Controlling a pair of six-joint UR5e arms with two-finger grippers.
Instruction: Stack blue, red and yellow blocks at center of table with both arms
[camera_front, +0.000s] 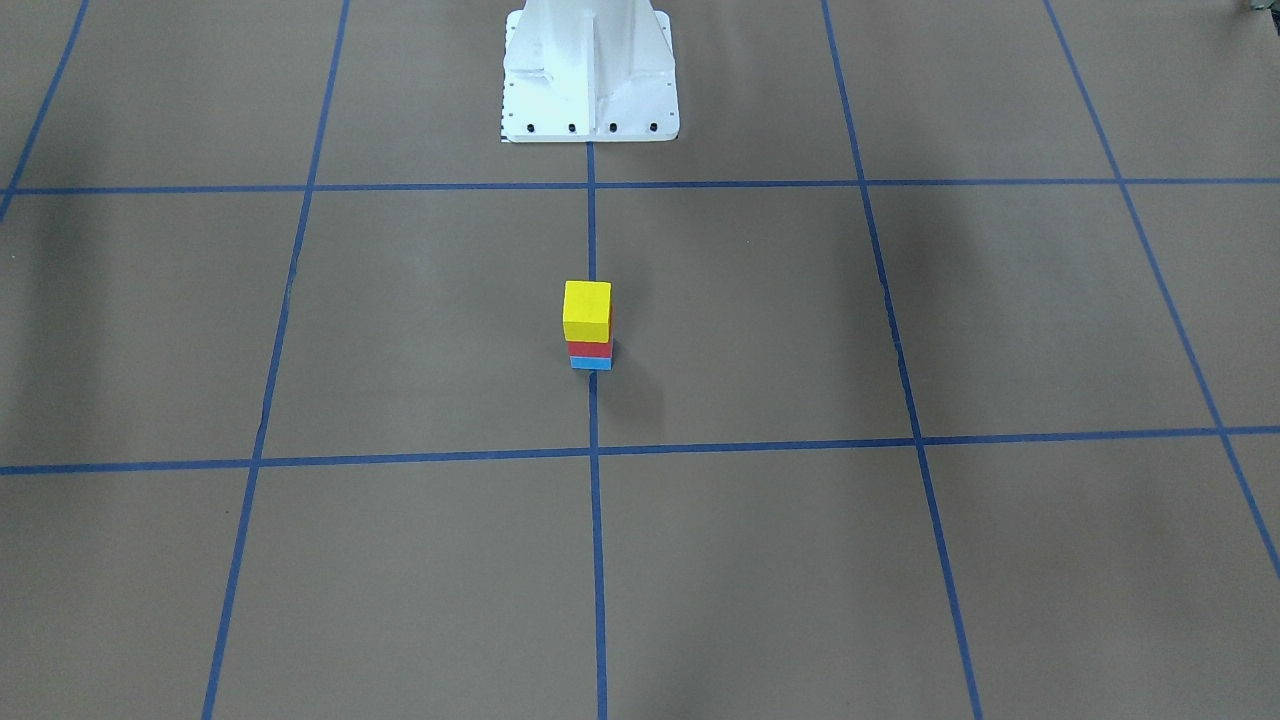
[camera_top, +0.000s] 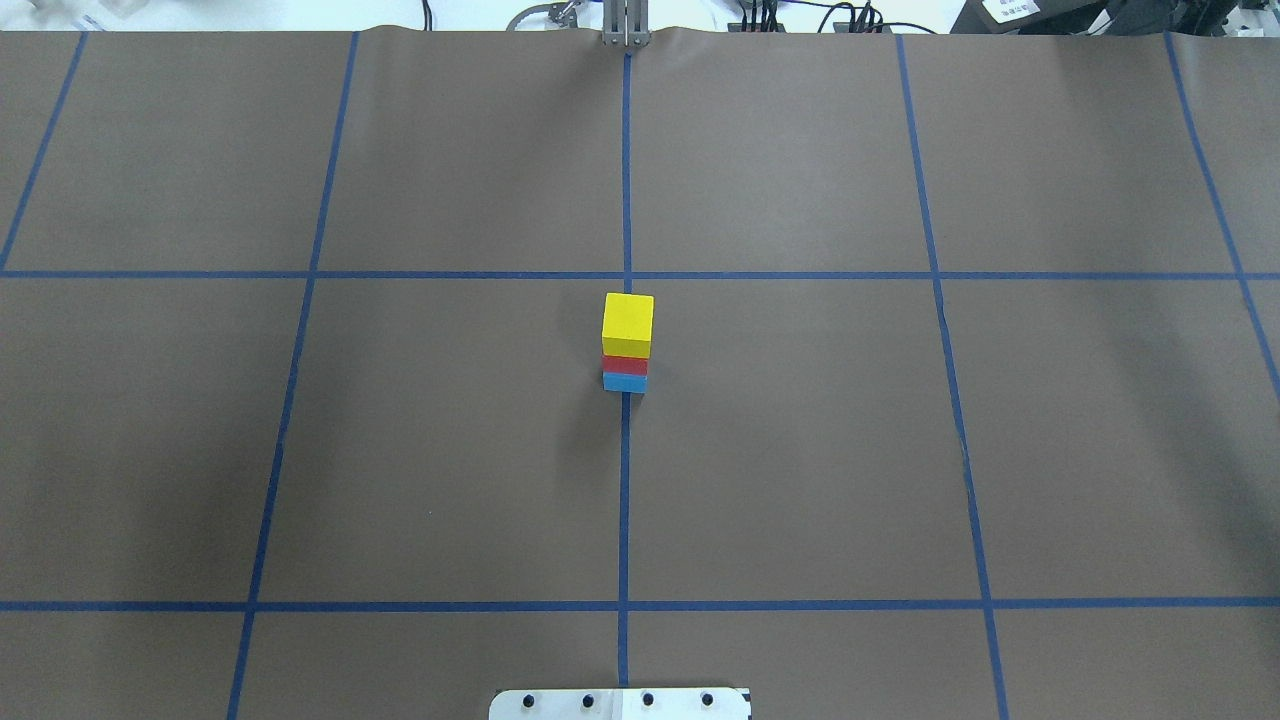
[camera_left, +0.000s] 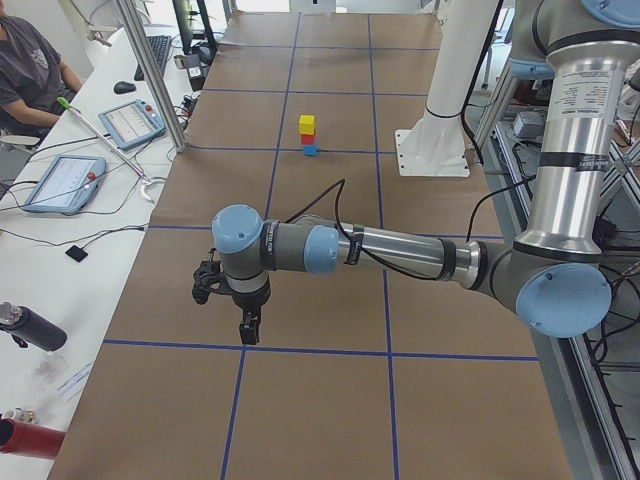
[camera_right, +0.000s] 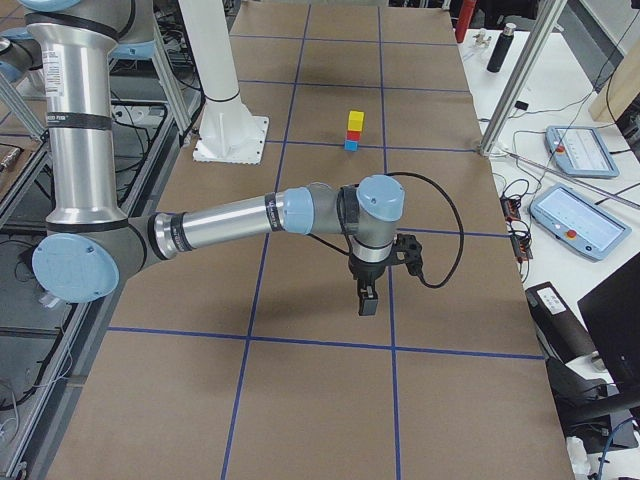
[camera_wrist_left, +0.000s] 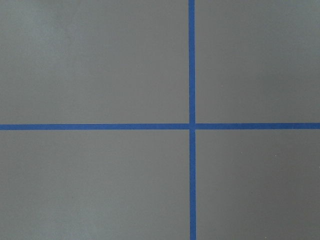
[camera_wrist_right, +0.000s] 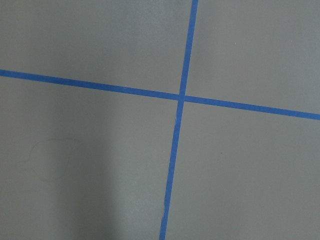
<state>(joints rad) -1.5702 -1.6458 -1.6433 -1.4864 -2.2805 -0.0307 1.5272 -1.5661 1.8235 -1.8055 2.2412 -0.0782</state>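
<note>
Overhead exterior view: at frame centre, on the desk, the yellow block rests on the red block, which rests on the blue block. Side views: left gripper and right gripper hang mid-frame, well apart from the blocks; spread or pressed together cannot be told.

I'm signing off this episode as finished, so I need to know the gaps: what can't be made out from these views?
- left gripper: shows only in the exterior left view, where it is small; open or shut cannot be told.
- right gripper: shows only in the exterior right view; the same doubt applies.
- red block and blue block: top faces are covered in every view, the red by the yellow block, the blue by the red.
</note>
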